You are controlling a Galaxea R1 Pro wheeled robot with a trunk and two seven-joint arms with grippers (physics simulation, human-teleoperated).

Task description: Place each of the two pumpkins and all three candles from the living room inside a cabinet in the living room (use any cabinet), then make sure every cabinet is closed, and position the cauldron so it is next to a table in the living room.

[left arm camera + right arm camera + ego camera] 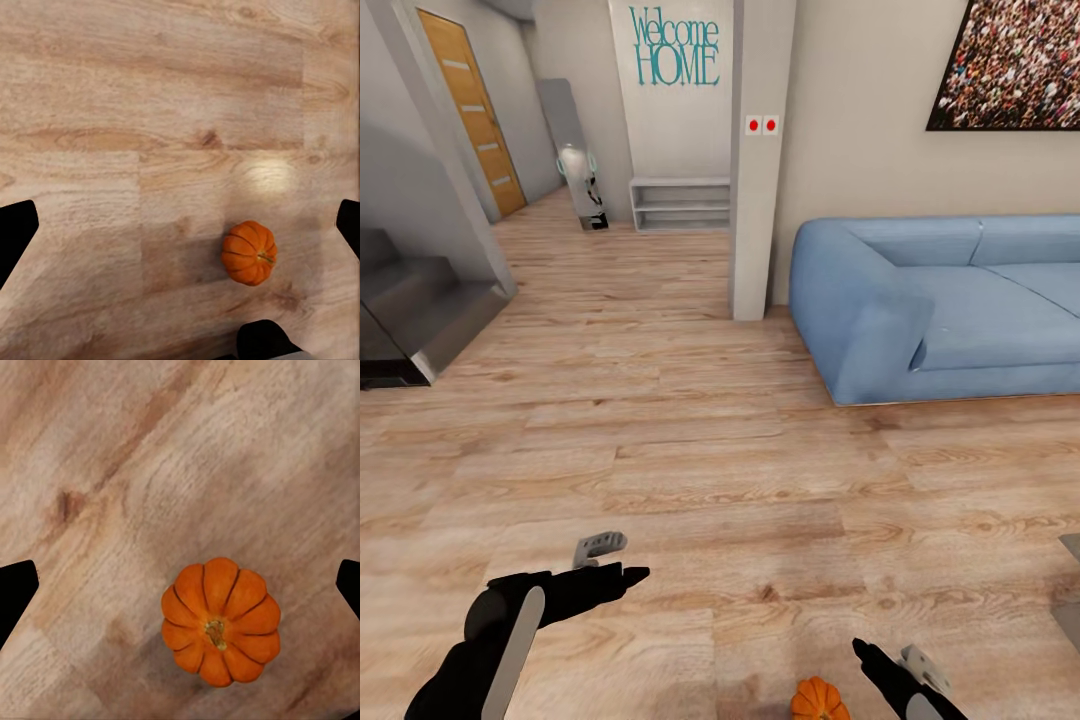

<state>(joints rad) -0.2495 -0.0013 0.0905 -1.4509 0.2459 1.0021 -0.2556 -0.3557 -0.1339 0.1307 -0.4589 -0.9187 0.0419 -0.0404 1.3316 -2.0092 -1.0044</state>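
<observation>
One small orange pumpkin (pixel 820 698) sits on the wood floor at the near edge of the head view, stem up. My right gripper (pixel 890 660) hovers just to its right, open, with nothing between its fingers. In the right wrist view the pumpkin (pixel 220 621) lies below the open gripper (pixel 180 589), apart from both fingertips (pixel 15 589). My left gripper (pixel 615 562) hangs open over bare floor further left. The left wrist view has the pumpkin (pixel 249 252) off to one side of the open gripper (pixel 180 229). The candles, the cabinet and the cauldron are out of view.
A blue sofa (pixel 940 310) stands at the right against the wall, beside a grey pillar (pixel 760 160). Dark stairs (pixel 420 310) rise at the left. A white low shelf (pixel 680 205) and a wooden door (pixel 470 110) lie down the hallway. Open wood floor (pixel 690 450) stretches ahead.
</observation>
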